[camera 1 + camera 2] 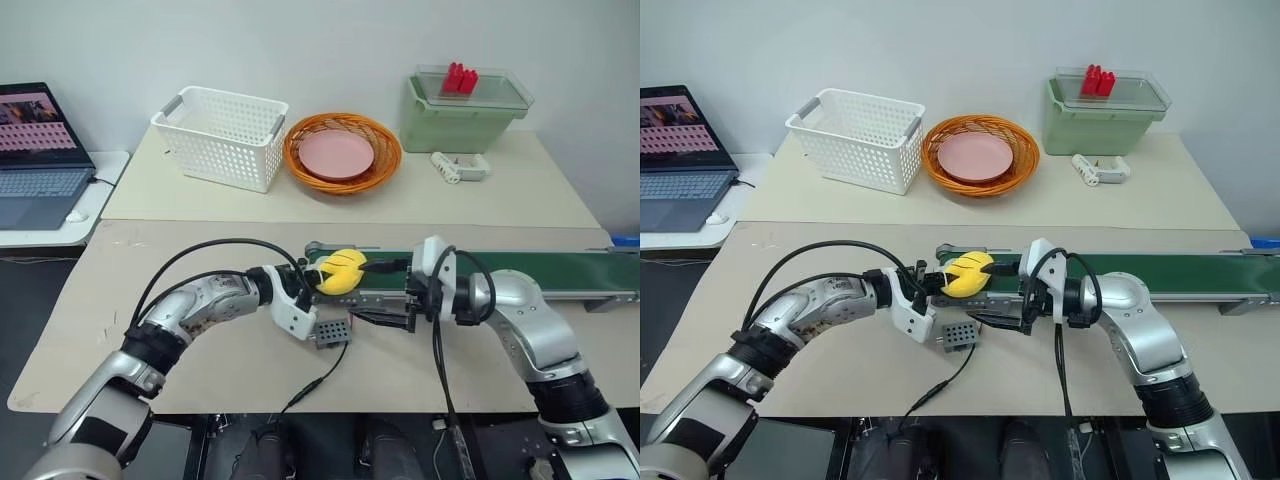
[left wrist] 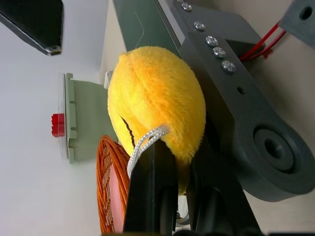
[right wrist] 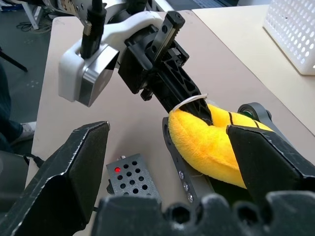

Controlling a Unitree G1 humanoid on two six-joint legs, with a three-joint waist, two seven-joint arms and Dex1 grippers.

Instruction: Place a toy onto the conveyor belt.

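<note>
Head view: left gripper point(image 1: 315, 283) clamped on the toy point(image 1: 342, 271), held over the conveyor belt point(image 1: 520, 270) at its left end; right gripper point(image 1: 388, 295) just beside. Left wrist view: fingers pinch the toy. Right wrist view: right jaws spread wide, holding nothing; grey perforated box point(image 3: 132, 177) on the table.

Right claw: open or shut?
Open. Its fingers stand wide apart in the right wrist view, near the toy without gripping it.
</note>
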